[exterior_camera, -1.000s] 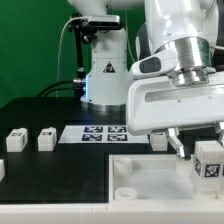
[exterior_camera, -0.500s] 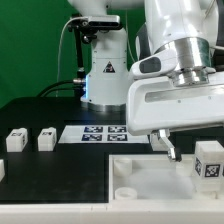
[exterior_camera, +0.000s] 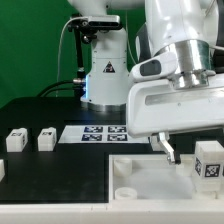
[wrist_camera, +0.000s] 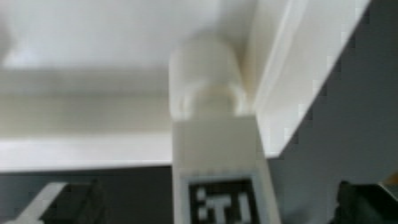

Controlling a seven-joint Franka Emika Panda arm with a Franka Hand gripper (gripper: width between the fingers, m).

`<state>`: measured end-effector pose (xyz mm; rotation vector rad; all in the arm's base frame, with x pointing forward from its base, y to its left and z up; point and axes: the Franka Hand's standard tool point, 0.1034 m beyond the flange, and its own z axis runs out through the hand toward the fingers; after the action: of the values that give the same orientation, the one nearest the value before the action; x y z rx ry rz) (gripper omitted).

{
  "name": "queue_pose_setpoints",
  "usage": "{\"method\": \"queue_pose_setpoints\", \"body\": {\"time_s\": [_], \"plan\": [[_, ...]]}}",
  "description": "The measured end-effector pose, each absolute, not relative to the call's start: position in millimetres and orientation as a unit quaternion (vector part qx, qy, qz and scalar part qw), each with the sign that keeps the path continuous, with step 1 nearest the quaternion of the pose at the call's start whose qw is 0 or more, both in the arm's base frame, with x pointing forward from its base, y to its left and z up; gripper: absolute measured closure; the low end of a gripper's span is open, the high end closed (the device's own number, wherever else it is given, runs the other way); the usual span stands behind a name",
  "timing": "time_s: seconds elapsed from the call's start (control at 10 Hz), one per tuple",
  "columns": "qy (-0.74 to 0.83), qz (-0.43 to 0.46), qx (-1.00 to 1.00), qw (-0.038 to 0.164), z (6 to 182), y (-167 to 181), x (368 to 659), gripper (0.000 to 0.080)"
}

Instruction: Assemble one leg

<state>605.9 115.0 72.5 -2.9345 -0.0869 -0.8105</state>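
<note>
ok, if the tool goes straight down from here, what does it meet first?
Probably the leg: the wrist view shows it centred in the open tool, by the tray's edge. The fingers might straddle it and reach the tray instead; depth is unclear.

White leg (wrist_camera: 217,110) with marker being flanked, untouched, by spread fingers (wrist_camera: 59,203) of the gripper (wrist_camera: 214,207), white tray (wrist_camera: 89,130) being overlapped by its rounded end

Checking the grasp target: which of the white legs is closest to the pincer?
The leg at the exterior view's right edge, over the tray, between the pincer's spread fingers. The other legs sit on the table, further toward the exterior view's left.
</note>
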Motion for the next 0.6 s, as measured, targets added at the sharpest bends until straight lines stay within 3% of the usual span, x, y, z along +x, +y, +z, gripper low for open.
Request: {"method": "queue_pose_setpoints", "body": {"time_s": [0.2,0.6], "plan": [[-0.025,-0.251,-0.966,0.050,88.3,114,609,0.0150],[-0.031,-0.027,-0.997,0.064,97.6,114,610,0.0150]]}}
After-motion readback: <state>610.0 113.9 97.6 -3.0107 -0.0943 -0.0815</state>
